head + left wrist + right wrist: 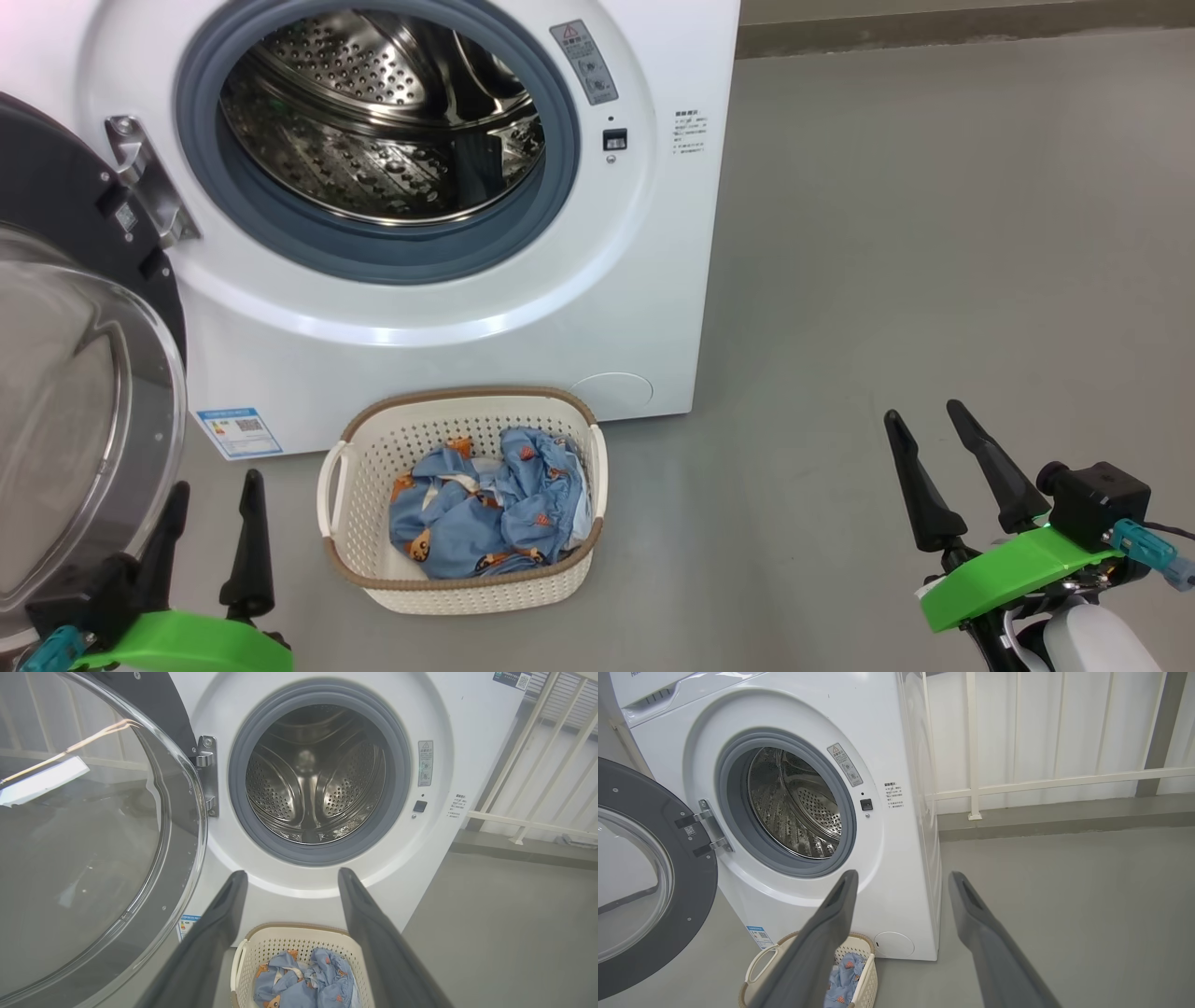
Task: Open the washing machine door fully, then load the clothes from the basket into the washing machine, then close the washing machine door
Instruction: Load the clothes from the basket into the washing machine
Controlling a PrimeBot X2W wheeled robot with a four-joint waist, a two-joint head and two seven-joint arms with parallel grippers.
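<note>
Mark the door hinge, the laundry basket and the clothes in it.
door hinge (149,182): head view, on the metal bracket.
laundry basket (420,434): head view, on its perforated back wall.
clothes (495,513): head view, middle of the blue pile.

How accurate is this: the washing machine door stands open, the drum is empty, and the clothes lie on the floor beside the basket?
One thing is wrong: the clothes lie inside the basket, not on the floor beside it, as the head view shows. The washing machine door does stand open and the drum is empty.
</note>
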